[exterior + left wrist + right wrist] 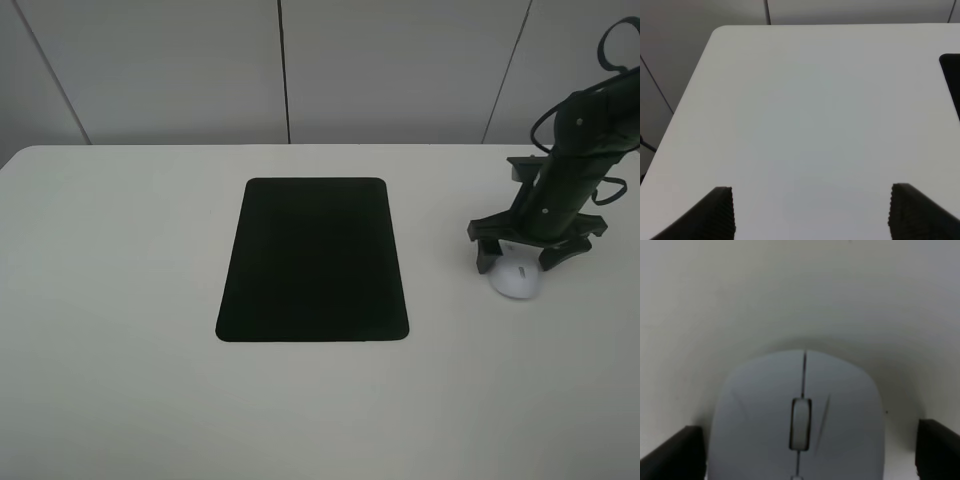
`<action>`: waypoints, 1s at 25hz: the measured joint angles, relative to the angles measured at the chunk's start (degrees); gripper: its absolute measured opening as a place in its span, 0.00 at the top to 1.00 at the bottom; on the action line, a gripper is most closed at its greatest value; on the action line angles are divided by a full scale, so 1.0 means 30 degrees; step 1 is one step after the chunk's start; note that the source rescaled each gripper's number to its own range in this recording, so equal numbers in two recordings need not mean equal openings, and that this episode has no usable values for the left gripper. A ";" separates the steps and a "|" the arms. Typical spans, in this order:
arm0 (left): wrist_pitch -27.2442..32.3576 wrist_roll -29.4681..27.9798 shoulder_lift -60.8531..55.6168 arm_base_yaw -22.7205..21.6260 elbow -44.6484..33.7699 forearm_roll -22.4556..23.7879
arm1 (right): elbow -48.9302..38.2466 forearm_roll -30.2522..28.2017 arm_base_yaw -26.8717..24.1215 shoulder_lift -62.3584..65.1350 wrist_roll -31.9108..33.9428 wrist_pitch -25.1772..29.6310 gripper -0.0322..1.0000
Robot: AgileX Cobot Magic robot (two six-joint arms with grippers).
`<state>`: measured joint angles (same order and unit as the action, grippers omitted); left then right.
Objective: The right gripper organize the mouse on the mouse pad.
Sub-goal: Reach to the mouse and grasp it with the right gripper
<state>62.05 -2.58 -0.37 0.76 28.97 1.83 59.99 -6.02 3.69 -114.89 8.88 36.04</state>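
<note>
Over on the right side of the table, the right gripper straddles the mouse, jaws spread, not yet clamped on it. I'd say nothing is done so far: grasp, carry and set-down on the mouse pad, well apart at mid-table, are all left. I count 1 mouse, 1 pad, 2 grippers; the left gripper hangs released, holding nothing.

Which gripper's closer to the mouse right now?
Right. The right gripper straddles the mouse, open fingers either side. The left gripper hangs over table beyond the mouse pad, mouse unseen.
</note>
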 joint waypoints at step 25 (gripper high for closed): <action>0.0000 0.0000 0.0000 0.0000 0.0000 0.0000 | 0.0035 -0.0487 0.0000 -0.0174 0.0146 -0.0259 0.97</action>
<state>62.05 -2.58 -0.37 0.76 28.97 1.83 60.10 -7.48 3.69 -115.41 9.32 35.26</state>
